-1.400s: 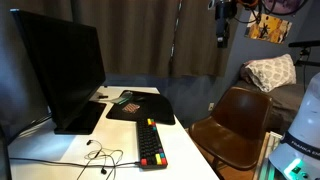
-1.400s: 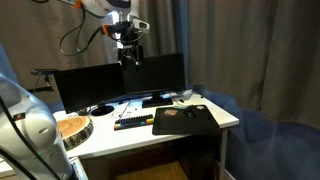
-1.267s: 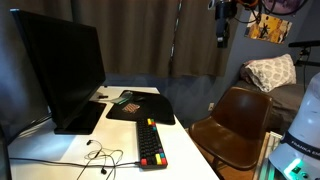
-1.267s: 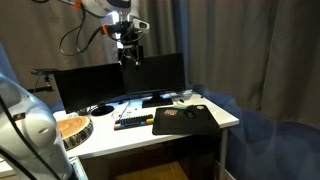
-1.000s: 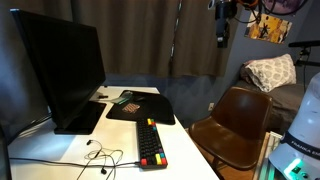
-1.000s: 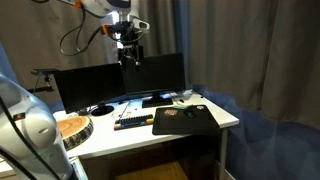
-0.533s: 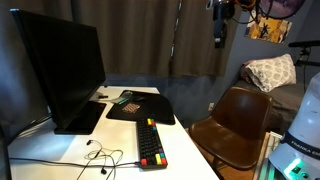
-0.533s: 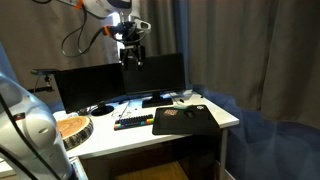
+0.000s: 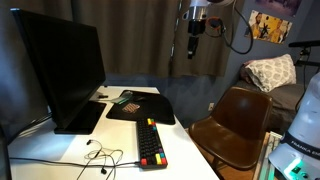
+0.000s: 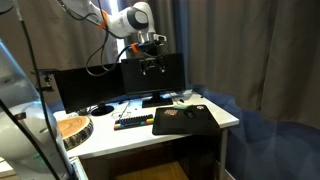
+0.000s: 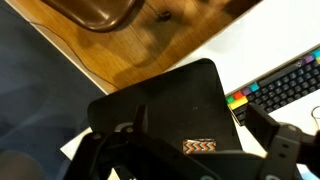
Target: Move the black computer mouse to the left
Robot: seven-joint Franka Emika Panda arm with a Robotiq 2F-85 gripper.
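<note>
The black computer mouse is a small dark rounded shape on the flat black mat, toward the monitor side. It also shows faintly in an exterior view. In the wrist view it is mostly hidden behind a finger. The mat carries an orange zigzag label. My gripper hangs high above the desk, open and empty. It also shows in an exterior view. In the wrist view its fingers frame the mat far below.
A long black keyboard with coloured keys lies beside the mat. A large monitor stands along the desk's back. A brown chair stands at the desk's front edge. Earphone cables and a round wooden item lie nearby.
The arm has swung sideways and slightly lower, bringing the gripper over the desk and mat. The mouse, mat and keyboard have not moved.
</note>
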